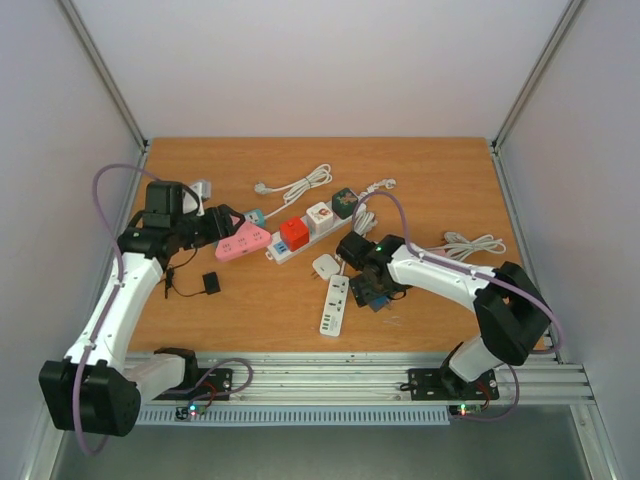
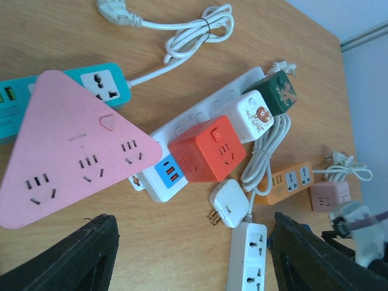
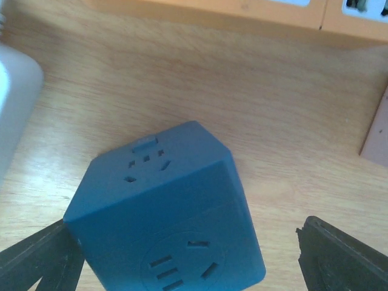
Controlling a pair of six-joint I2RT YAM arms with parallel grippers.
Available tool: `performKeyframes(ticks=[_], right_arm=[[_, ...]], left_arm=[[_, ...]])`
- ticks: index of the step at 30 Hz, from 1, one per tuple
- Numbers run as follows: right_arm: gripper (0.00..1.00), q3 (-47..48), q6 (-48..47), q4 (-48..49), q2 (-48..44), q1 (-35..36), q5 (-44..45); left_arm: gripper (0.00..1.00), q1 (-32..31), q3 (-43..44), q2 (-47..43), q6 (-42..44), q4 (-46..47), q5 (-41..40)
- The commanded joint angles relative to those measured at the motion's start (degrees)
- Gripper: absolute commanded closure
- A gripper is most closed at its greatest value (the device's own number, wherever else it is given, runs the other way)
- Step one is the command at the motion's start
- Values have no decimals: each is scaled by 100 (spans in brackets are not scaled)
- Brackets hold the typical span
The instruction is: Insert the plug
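Note:
A loose white plug (image 2: 229, 203) with two bare prongs lies on the wooden table beside the end of a white power strip (image 2: 247, 257); from above the plug (image 1: 325, 266) is at the table's middle. My left gripper (image 2: 194, 260) hangs open and empty, with the pink triangular socket (image 2: 73, 151) just ahead to its left. In the top view that gripper (image 1: 222, 226) is next to the pink socket (image 1: 243, 241). My right gripper (image 3: 188, 260) is open around a blue cube socket (image 3: 163, 212). Its left finger is close against the cube and the right finger stands apart.
A long white strip (image 2: 200, 112) carries a red cube (image 2: 209, 148), a white cube (image 2: 251, 115) and a green cube (image 2: 279, 91). A teal strip (image 2: 91, 82), an orange strip (image 2: 291, 180), a pink cube (image 2: 329, 196), a small black adapter (image 1: 211, 283) and coiled white cables (image 1: 470, 243) lie around.

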Motion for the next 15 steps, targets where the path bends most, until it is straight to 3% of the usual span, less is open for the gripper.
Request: performKeyframes(ticks=[1, 5, 10, 15], right_arm=[[6, 272, -140, -456, 299, -55, 179], [10, 353, -258, -374, 386, -90, -53], [27, 353, -307, -137, 479, -348, -485], [28, 168, -283, 101, 485, -549, -605]], left_arm=[[30, -15, -154, -89, -103, 560, 433], [30, -22, -221, -183, -171, 581, 420], [30, -17, -204, -260, -126, 520, 301], [29, -17, -160, -238, -70, 460, 375]])
